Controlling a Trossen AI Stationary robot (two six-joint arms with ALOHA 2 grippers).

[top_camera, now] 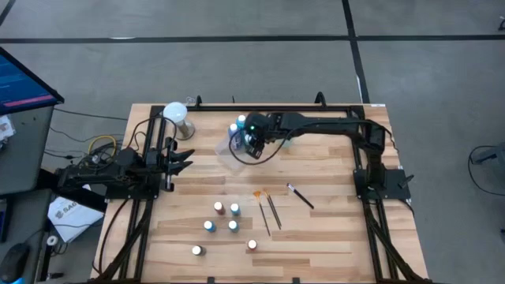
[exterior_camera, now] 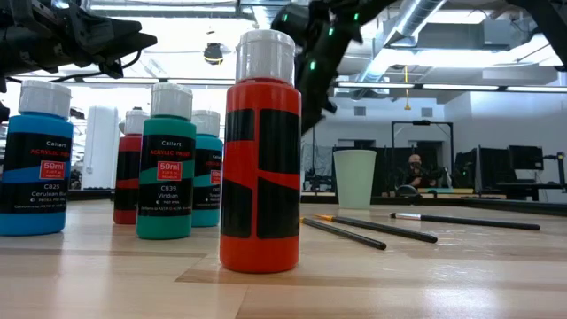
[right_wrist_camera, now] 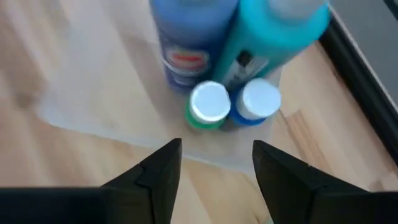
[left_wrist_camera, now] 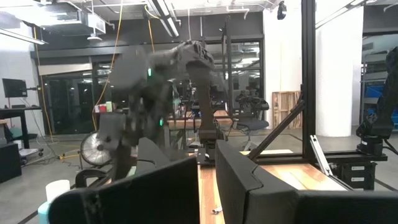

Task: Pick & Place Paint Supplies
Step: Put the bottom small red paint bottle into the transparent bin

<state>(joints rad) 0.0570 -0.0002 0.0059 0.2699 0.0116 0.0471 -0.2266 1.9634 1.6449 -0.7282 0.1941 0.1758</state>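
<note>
My right gripper [top_camera: 251,147] [right_wrist_camera: 217,165] hangs open over the clear plastic tray [top_camera: 227,155], with nothing between its fingers. Just below it in the tray stand two tiny white-capped bottles, one green [right_wrist_camera: 208,107] and one blue [right_wrist_camera: 259,101], with two taller blue bottles [right_wrist_camera: 194,37] [right_wrist_camera: 281,25] behind them. Several more small paint bottles [top_camera: 218,207] [exterior_camera: 259,151] stand upright on the wood near the front. Three thin brushes [top_camera: 268,210] [top_camera: 300,196] lie flat to their right, one orange-tipped. My left gripper [top_camera: 189,158] [left_wrist_camera: 207,186] waits shut at the table's left side.
A pale green cup [top_camera: 175,117] [exterior_camera: 354,177] stands just right of the tray. The black frame rail [top_camera: 316,106] runs along the far edge behind the tray. Bare wood lies between the tray and the loose bottles.
</note>
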